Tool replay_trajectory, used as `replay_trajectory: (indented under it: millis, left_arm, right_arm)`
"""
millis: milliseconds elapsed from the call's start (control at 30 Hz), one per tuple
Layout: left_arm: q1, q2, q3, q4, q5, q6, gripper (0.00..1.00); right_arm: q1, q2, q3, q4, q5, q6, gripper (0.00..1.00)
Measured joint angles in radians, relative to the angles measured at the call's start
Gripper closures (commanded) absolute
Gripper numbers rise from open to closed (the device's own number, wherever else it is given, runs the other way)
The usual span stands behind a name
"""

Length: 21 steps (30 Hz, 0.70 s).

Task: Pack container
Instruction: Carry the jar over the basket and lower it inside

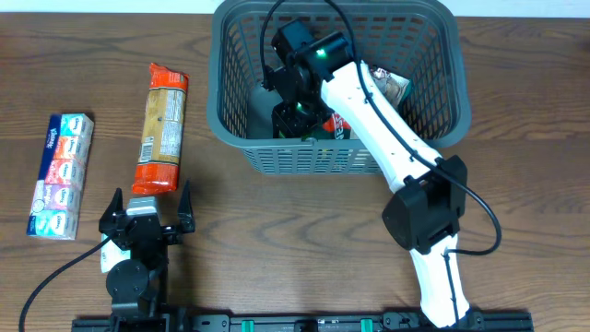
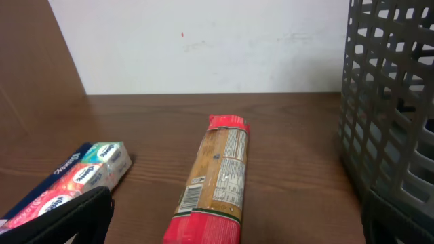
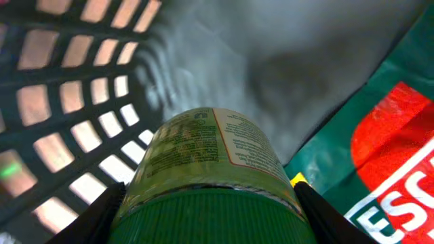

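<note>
Starting with the landmark, a large dark grey plastic basket [image 1: 230, 138] with slotted lattice walls at the back of the brown wooden table [image 1: 277, 231]. A blue, white and pink plastic-wrapped tissue pack [image 1: 60, 175] lies well apart from the basket. Between the two, near the basket's left wall, a long orange and red cellophane pasta packet [image 1: 161, 126] lies flat. Neither is packed yet.

In front of the basket and to its left, the left gripper [image 1: 149, 198] sits just short of the pasta packet's near end. Its jaws are spread as wide as they go, with nothing in them.

Now into the basket itself. The white right arm reaches over the front wall, and the right gripper [image 3: 211, 227] is down inside. Its jaws are partly closed around the lid end of a round jar [image 3: 210, 156] with a green lid and a yellow-green label. The jar's body points at the basket floor. Just beside it lies a glossy green and red packet [image 3: 380, 156]. From the wrist view I can't tell whether the jar's base touches the floor.

That's the danger. If the jaws let go with the jar off the floor, it drops, tips and rolls onto the packet. On the way out, the arm or its cable could catch the rim and drag the basket.
</note>
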Motion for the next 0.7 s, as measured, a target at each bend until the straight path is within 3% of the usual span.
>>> replay_trajectory:
  millis: [700]
  left_arm:
    - [0.000, 0.000, 0.000, 0.000, 0.000, 0.000, 0.01]
  right_arm:
    - [-0.064, 0.099, 0.000, 0.008, 0.053, 0.058, 0.99]
